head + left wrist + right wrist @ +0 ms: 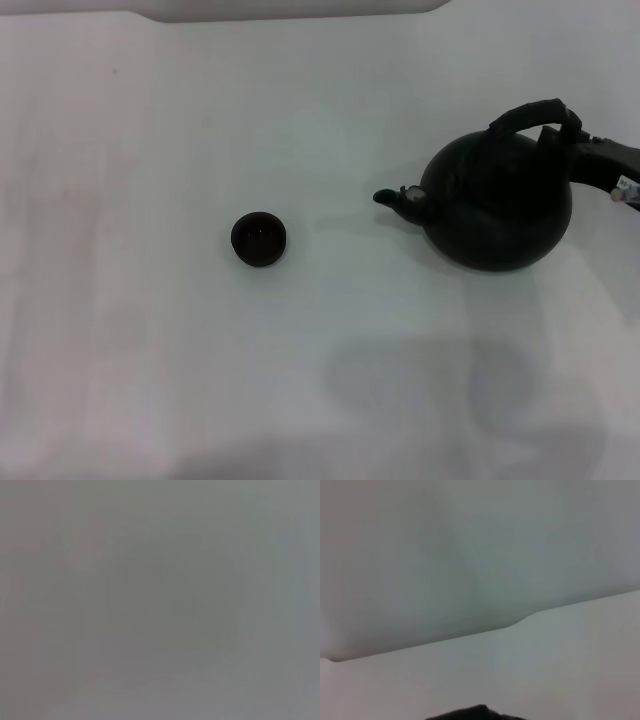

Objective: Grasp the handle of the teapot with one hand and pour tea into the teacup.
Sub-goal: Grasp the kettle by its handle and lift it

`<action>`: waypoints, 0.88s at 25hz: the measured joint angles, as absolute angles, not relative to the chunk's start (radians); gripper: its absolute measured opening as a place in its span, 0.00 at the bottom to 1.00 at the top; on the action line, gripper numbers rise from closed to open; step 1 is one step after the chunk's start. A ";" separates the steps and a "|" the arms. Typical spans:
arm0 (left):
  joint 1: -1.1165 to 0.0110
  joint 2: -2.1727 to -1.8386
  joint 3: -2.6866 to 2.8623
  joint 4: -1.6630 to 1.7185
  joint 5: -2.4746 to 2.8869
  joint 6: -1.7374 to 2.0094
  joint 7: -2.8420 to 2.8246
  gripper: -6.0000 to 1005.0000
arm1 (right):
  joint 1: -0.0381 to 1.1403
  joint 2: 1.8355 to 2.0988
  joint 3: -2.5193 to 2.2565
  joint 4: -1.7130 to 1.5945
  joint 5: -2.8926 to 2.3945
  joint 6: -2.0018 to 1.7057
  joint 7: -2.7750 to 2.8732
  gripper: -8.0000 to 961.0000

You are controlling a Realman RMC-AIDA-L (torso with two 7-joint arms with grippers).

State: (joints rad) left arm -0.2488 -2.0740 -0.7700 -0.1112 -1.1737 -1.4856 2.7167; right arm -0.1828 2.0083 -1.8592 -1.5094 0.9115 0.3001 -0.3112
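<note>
Evidently the grasp was still being made; the pour had not begun.
At the far right, the right gripper [578, 135] was closing on the handle [530, 113] of the teapot [497, 200], its spout facing left toward the teacup [259, 239], well apart at centre. Next it probably needed carrying left, then tipping. The white table [150, 380] lay bare around them; the left gripper was unseen.
</note>
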 joint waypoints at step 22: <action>-0.259 -2.074 -0.770 -0.110 -1.201 -1.483 2.721 0.88 | -0.095 2.006 -1.824 -1.548 0.933 0.392 -0.362 0.21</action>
